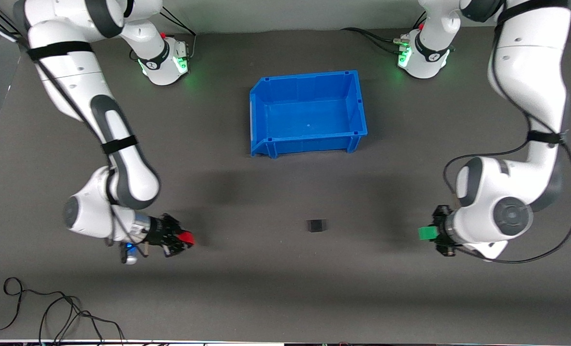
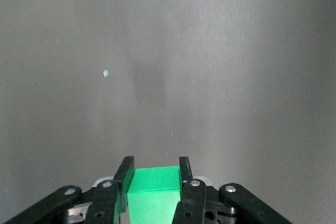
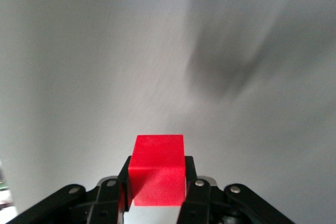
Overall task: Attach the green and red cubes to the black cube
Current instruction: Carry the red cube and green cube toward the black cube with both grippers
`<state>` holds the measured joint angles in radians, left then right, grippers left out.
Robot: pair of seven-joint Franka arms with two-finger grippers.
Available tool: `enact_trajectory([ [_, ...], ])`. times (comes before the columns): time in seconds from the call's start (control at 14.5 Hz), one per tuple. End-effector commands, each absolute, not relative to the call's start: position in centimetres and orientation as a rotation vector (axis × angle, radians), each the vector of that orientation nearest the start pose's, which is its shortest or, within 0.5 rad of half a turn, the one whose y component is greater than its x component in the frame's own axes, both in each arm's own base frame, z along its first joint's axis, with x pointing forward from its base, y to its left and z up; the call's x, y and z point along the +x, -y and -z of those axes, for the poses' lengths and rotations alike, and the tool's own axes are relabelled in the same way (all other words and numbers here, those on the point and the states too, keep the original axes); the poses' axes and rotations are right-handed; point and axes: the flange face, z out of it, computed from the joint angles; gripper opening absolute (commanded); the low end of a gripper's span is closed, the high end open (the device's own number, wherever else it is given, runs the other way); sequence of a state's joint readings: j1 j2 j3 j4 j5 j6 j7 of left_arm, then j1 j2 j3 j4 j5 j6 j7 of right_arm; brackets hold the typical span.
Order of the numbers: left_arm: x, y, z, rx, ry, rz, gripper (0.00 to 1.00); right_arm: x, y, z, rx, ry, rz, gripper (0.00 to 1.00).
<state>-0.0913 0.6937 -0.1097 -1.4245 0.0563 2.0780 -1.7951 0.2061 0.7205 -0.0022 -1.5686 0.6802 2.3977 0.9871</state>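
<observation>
Holding the red cube, the right gripper sits at the frame's lower left. The left gripper pinches the green cube at lower right. The black cube lies on the mat between them, about as near to one as the other.

High front camera facing robots, wrist cameras close over mat
</observation>
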Motion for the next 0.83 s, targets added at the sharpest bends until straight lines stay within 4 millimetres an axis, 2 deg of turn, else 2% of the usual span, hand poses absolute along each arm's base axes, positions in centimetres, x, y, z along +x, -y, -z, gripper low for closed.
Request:
enact_trajectory([
  [0.0,71.9,17.0,-28.4,2.104,-2.292,0.032,0.0,70.1,-20.0,-22.7,-1.933,-1.7,-0.29,0.0],
  [0.14,71.8,20.5,-27.0,2.071,-2.308,0.032,0.0,69.7,-23.1,-23.5,-1.767,-1.801,-0.284,0.0],
  [0.21,71.3,22.8,-26.0,2.066,-2.301,0.03,0.0,68.9,-25.6,-23.1,-1.725,-1.839,-0.284,0.0],
  [0.35,70.3,27.0,-23.9,2.038,-2.276,0.018,0.0,67.5,-31.1,-22.1,-1.672,-1.878,-0.263,0.0],
  [0.48,68.8,30.7,-21.9,2.089,-2.225,0.018,0.0,66.2,-34.8,-21.3,-1.659,-1.891,-0.283,0.0],
  [0.55,68.0,32.4,-21.8,2.112,-2.206,0.021,0.0,65.6,-36.5,-21.2,-1.67,-1.881,-0.294,0.0],
  [0.76,67.7,33.1,-21.7,2.078,-2.238,0.024,0.0,63.9,-39.4,-20.5,-1.713,-1.854,-0.307,0.0],
])
